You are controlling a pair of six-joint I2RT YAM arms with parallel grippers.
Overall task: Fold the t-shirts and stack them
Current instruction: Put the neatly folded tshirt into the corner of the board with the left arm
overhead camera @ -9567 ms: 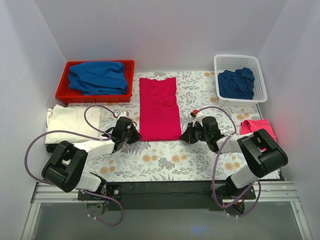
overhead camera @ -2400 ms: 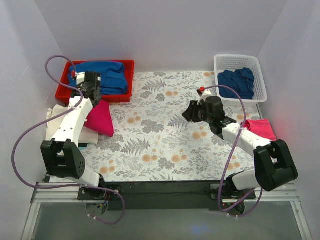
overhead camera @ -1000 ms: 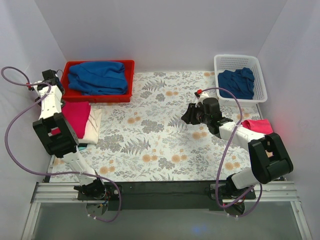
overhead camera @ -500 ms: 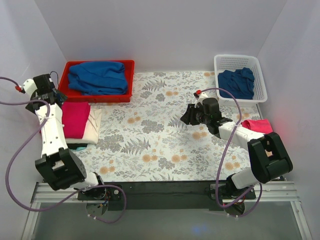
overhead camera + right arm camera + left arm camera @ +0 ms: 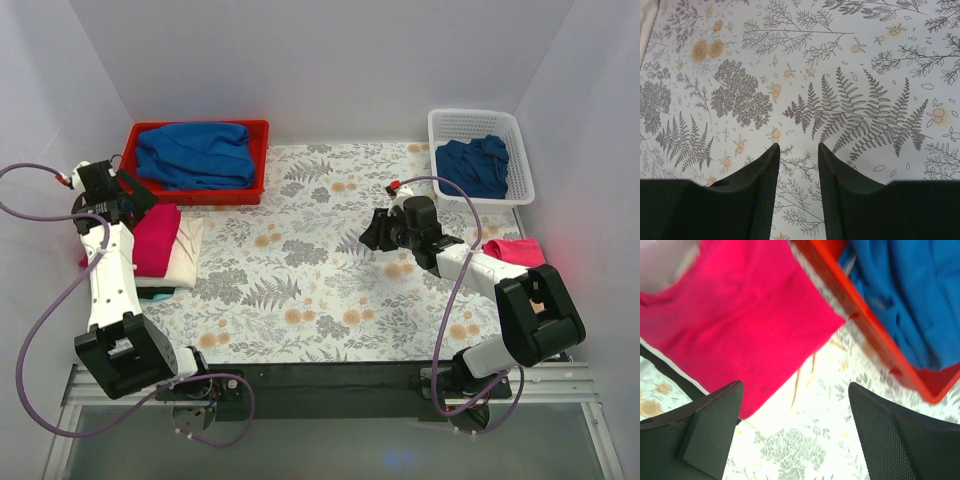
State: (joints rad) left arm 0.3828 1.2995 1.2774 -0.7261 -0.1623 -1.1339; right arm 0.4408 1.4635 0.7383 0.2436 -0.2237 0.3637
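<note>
The folded crimson-pink t-shirt (image 5: 152, 238) (image 5: 740, 315) lies on top of a cream t-shirt (image 5: 187, 252) at the left edge of the table. My left gripper (image 5: 128, 195) (image 5: 795, 386) hovers high over the crimson shirt's far end, open with nothing between its fingers. A blue t-shirt (image 5: 196, 155) (image 5: 910, 290) fills the red bin (image 5: 258, 185) (image 5: 865, 325). My right gripper (image 5: 368, 238) (image 5: 798, 146) stands open and empty, low over the bare floral cloth (image 5: 850, 60) right of centre. A pink t-shirt (image 5: 517, 252) lies at the right edge.
A white basket (image 5: 520, 150) at the back right holds a dark blue t-shirt (image 5: 472, 166). White walls close in on the left, back and right. The floral cloth (image 5: 300, 280) covers the tabletop between the arms.
My left gripper has opened wide and risen high, leaving the crimson shirt on the cream one. The right arm has hardly moved.
</note>
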